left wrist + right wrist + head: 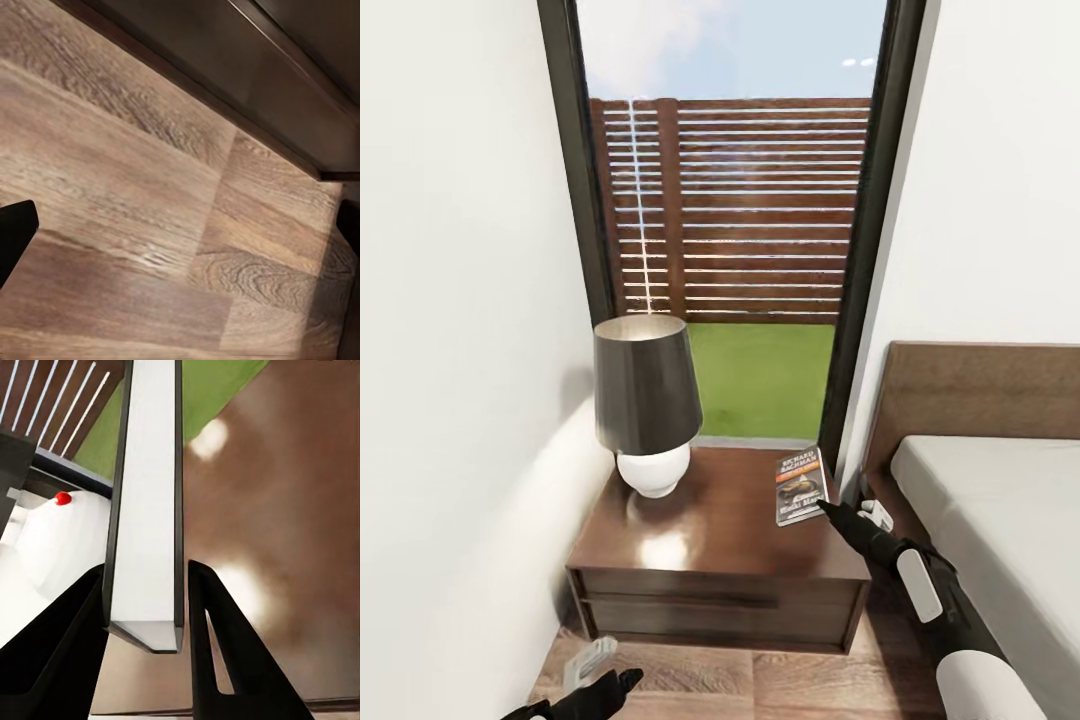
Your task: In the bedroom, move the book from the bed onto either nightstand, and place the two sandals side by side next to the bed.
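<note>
Glossy nightstand (pixel 710 540), thin book (pixel 801 486)

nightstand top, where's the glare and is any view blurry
Head view: pale glare patch on the glossy dark-brown wooden nightstand top, before the white-based lamp. Right wrist view: two bright spots on that top, soft focus. Left wrist view: wood-plank floor slightly blurred.

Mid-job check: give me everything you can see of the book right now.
The book is a thin paperback with a dark cover, white title lettering, an orange band and a greyish picture. It is held in the air above the right part of the glossy dark-brown top of the nightstand, lamp to its left. The right tool is at its near edge; in the right wrist view the white page edge sits between the two fingers, apparently gripped.
</note>
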`<state>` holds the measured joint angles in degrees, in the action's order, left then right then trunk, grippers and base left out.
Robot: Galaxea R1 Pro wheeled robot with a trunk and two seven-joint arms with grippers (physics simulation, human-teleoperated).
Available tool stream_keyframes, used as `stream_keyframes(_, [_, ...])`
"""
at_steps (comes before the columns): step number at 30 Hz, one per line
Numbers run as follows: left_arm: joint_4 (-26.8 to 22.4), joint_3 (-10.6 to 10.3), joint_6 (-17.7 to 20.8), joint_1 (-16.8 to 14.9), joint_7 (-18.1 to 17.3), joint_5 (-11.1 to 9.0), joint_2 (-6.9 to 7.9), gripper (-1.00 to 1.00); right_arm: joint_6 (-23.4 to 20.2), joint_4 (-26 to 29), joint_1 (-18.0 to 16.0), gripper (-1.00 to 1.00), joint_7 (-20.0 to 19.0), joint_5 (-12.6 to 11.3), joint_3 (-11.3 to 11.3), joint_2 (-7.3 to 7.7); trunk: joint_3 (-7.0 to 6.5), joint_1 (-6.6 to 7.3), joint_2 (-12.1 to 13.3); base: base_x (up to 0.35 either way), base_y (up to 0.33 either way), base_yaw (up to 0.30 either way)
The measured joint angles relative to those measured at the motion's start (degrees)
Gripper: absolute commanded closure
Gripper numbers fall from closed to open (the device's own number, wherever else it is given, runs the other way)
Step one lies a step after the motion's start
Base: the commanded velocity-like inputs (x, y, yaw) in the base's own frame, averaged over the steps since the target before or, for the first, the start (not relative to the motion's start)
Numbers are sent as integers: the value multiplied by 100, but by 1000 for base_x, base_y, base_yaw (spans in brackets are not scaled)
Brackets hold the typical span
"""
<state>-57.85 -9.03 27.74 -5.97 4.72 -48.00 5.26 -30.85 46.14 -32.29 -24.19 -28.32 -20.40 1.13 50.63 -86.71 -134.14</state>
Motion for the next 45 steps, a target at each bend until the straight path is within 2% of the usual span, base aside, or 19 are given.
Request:
stream_keyframes(6, [48, 21, 0, 52, -4, -1, 3, -100, 24, -15, -5, 100, 14, 14, -2, -4, 0, 1, 0, 90, 70, 0])
stream_keyframes(10, [57, 172, -1, 130, -8, 0, 4, -100, 23, -39, -8, 100, 34, 18, 1, -4, 0, 1, 0, 91, 76, 0])
stream_keyframes(16, [62, 707, 55, 197, -13, -14, -8, -100, 15, -256, -79, 100, 41, 21, 11, -2, 0, 0, 0, 31, 26, 0])
stream_keyframes(23, [61, 1320, 94, 217, -12, -24, -12, -100, 50, -958, -372, 100, 19, 26, 26, 4, 0, 0, 0, 7, 6, 0])
stream_keyframes(31, [57, 1396, 107, 220, 13, 11, -75, -100, 229, -1133, -440, 100, -22, 9, 19, 34, 125, -154, -279, 1, 1, 0])
stream_keyframes(45, [64, 1400, 122, 221, 9, 35, -94, -100, 536, -1180, -457, 100, -61, -2, 2, 60, 377, -461, -841, 0, 0, 0])
